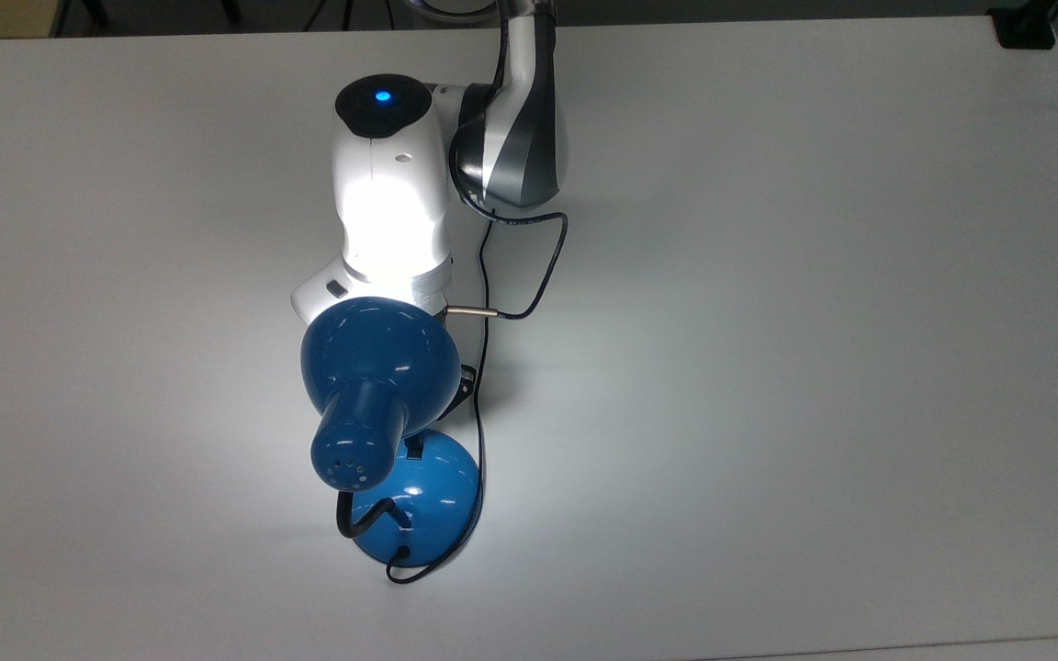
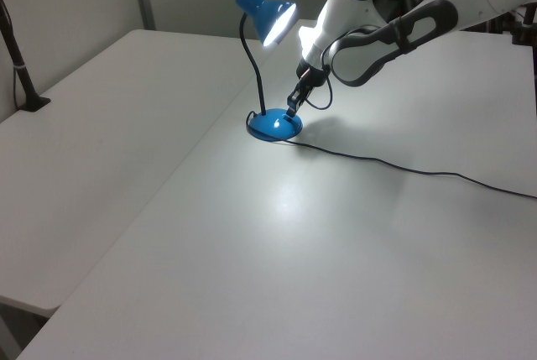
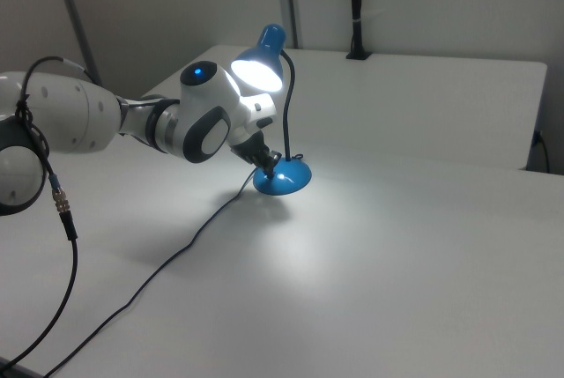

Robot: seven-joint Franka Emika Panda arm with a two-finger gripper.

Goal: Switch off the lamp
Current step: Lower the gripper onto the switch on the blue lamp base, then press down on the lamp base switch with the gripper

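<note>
The blue lamp stands lit on the white table, its dome shade (image 1: 377, 358) hanging over the round base (image 1: 428, 496). In the left view the shade (image 2: 273, 18) glows above the base (image 2: 275, 125). My gripper (image 2: 291, 112) reaches down under the shade, shut, with its tip at the top of the base where the small black switch (image 1: 414, 450) sits. The right view shows the gripper (image 3: 268, 166) at the left edge of the base (image 3: 284, 177). In the top view the shade hides most of the hand; the white arm (image 1: 391, 202) leans in from the far side.
The lamp's thin black cord (image 2: 403, 167) (image 1: 485, 275) trails across the table from the base, passing close beside the arm. A black clamp post (image 2: 21, 75) stands at a table edge. A black mount (image 1: 1025, 28) sits at the top view's far right corner.
</note>
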